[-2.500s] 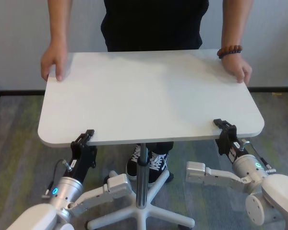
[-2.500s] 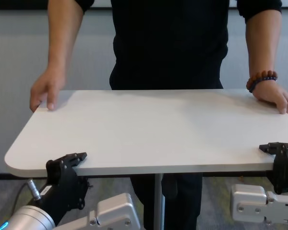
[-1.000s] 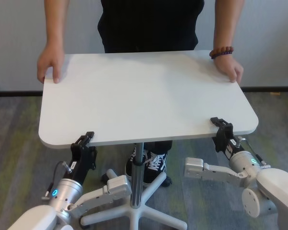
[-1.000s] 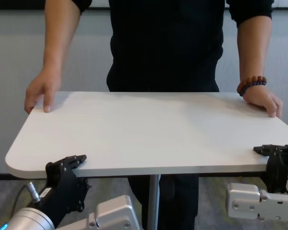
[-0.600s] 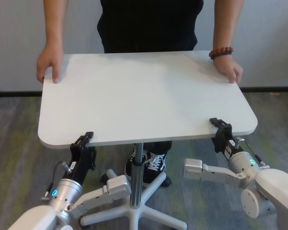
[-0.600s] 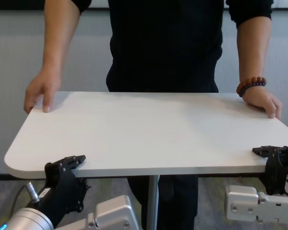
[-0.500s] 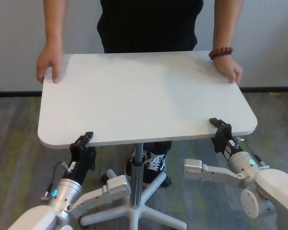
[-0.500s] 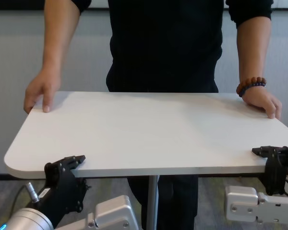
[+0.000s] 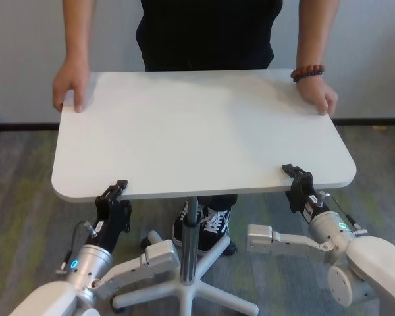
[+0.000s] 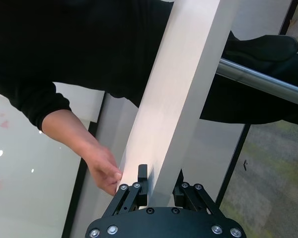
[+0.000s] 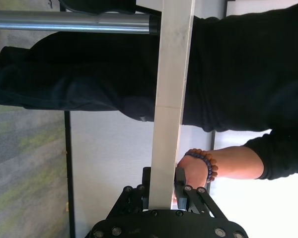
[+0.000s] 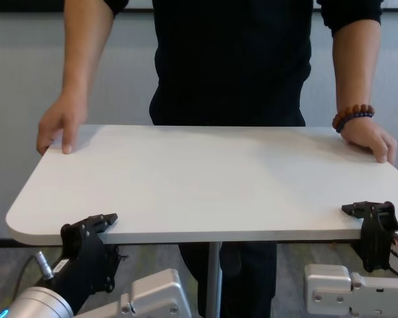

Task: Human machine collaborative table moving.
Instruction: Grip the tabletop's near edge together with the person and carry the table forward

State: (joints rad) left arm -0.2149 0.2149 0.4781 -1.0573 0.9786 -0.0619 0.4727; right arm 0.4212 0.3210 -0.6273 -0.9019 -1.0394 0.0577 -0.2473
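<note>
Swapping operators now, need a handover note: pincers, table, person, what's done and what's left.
Left pincer: shut on the near edge of the table, by its near-left corner.
Right pincer: shut on the same near edge, by the near-right corner.
Table: level on its metal post, between robot and person.
The human stands at the far side, left-side hand and braceleted hand on the far corners.
Done: both sides have their grip.
Left: the move itself; where the table should end up cannot be told from the views, so follow the person's lead and keep both grips.
</note>
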